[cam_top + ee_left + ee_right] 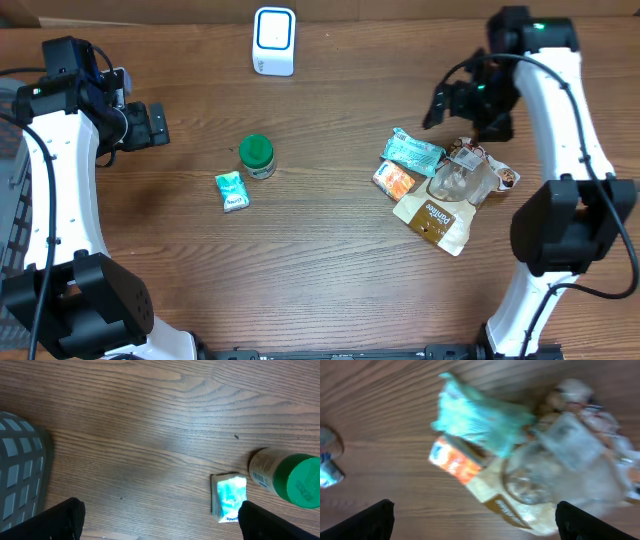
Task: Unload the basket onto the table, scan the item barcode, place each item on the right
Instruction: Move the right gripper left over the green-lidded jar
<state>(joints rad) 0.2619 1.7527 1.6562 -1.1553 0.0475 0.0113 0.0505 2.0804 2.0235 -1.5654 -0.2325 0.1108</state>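
Observation:
A white scanner stands at the table's far edge. A green-capped jar and a small teal packet lie left of centre; both show in the left wrist view, the jar beside the packet. At the right lies a pile: a teal pouch, an orange packet and a tan pouch with a clear window. My left gripper is open over bare wood. My right gripper hangs open above the pile, holding nothing.
A grey slotted basket sits at the left table edge. The tan pouch's far end lies behind its clear window. In the right wrist view the teal pouch overlaps the orange packet.

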